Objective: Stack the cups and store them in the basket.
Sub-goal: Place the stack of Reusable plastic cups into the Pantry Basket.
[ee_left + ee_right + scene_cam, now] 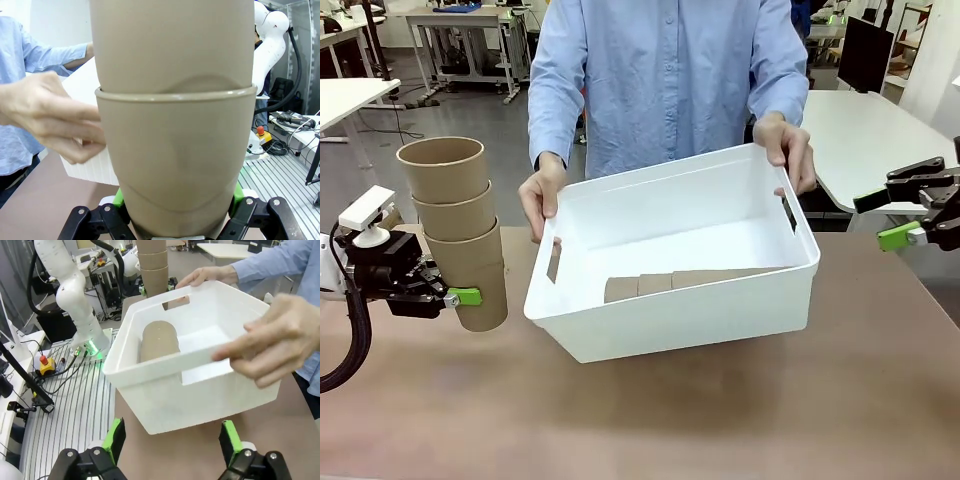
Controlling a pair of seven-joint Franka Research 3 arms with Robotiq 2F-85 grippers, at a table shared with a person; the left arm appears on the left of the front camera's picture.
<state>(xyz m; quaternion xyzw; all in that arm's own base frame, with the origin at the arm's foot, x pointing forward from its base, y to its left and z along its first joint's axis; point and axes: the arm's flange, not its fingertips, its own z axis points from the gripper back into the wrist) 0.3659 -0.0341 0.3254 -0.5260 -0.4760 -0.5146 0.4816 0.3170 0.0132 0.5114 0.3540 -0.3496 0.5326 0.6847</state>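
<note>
My left gripper is shut on the lowest cup of an upright stack of three tan cups, held above the table at the left. That stack rises close between the green pads in the left wrist view. A person tilts the white basket toward me, one hand on its left rim, the other hand on its right rim. Inside lies a second stack of cups on its side, whose cups also show in the right wrist view. My right gripper is open at the far right, apart from the basket.
The brown table has free room in front of the basket. White tables and equipment stand behind the person. The left arm's base and cables sit beside the table.
</note>
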